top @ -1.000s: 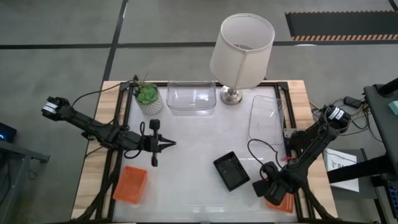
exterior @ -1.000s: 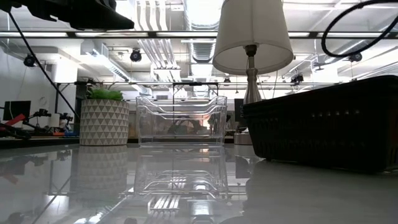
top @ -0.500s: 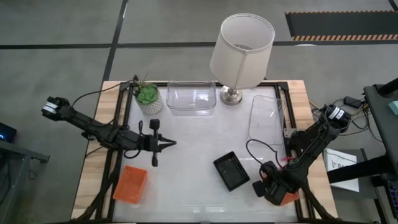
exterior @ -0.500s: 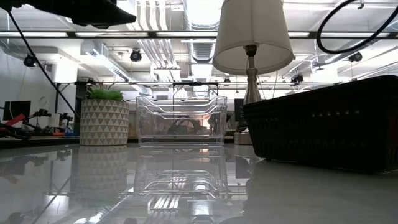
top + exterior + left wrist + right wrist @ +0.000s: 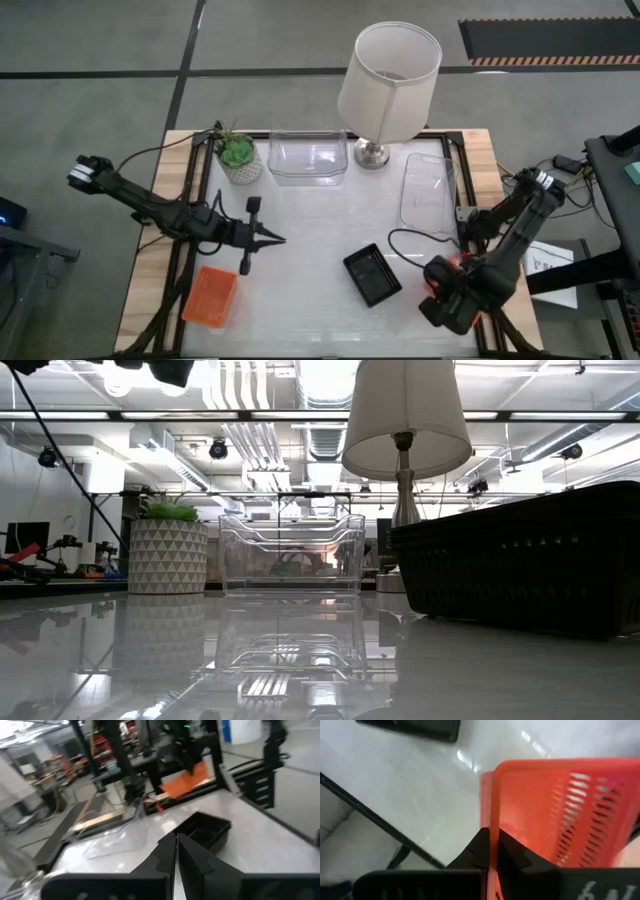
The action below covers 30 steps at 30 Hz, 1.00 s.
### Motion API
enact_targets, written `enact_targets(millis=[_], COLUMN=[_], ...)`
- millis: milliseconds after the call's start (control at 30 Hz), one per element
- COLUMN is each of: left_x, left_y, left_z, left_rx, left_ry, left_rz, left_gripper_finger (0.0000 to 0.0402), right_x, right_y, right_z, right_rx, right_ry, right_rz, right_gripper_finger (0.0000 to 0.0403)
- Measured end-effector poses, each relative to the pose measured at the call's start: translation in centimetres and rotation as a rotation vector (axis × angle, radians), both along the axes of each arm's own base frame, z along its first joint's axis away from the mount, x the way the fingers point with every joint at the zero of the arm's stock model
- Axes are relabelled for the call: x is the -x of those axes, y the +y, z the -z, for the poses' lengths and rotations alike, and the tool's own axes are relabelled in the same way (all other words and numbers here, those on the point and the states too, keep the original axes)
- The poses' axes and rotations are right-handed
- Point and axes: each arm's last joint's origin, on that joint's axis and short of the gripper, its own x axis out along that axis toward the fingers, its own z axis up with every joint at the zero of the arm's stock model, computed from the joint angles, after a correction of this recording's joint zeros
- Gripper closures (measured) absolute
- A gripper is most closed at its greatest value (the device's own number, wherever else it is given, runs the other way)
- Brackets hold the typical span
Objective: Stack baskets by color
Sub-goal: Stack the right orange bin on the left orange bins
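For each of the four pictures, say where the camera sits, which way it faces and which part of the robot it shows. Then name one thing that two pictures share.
High: above the table, facing down; both arms, left gripper, right gripper.
Low: at tabletop height, facing the clear basket, plant and lamp; an arm part at top.
Left wrist: past its shut fingers, facing the black basket.
Right wrist: fingers shut on an orange basket.
Shared: the black basket, high and left wrist.

Closed left pincer (image 5: 176, 851) facing black basket (image 5: 204, 831)
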Motion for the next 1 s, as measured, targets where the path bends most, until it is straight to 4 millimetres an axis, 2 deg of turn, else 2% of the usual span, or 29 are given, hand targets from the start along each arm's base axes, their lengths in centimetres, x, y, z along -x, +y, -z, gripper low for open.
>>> enact_targets(millis=[200,400,533,667,800,1000], left_x=[-0.5,-1.2,-2.2,-3.7,-5.7,-8.3], left_y=[-0.3,-1.0,-1.5,-2.3,-3.1,-4.2], left_z=[0.2,-0.1,-1.0,-1.7,-2.3,-3.0], left_rx=[0.004,0.017,0.035,0.041,0.039,0.005], left_ry=[-0.010,-0.040,-0.084,-0.101,-0.096,-0.096], left_rz=[0.016,0.059,0.068,0.074,0.076,0.076], left_gripper_finger=[0.0378,0.0325,0.0287,0.0261,0.0254,0.0253], right_x=[-0.1,-1.7,-3.9,-7.0,-9.5,-12.1], right_y=[-0.9,-1.9,-3.0,-4.6,-6.3,-8.3], right_z=[-3.7,-4.9,-5.1,-5.6,-6.0,-5.6], right_rx=[0.129,0.289,0.359,0.405,0.453,0.483], right_ry=[-0.143,-0.314,-0.390,-0.476,-0.545,-0.554], right_rz=[-0.112,-0.247,-0.367,-0.531,-0.675,-0.815], right_gripper_finger=[0.0392,0.0392,0.0392,0.0392,0.0392,0.0392])
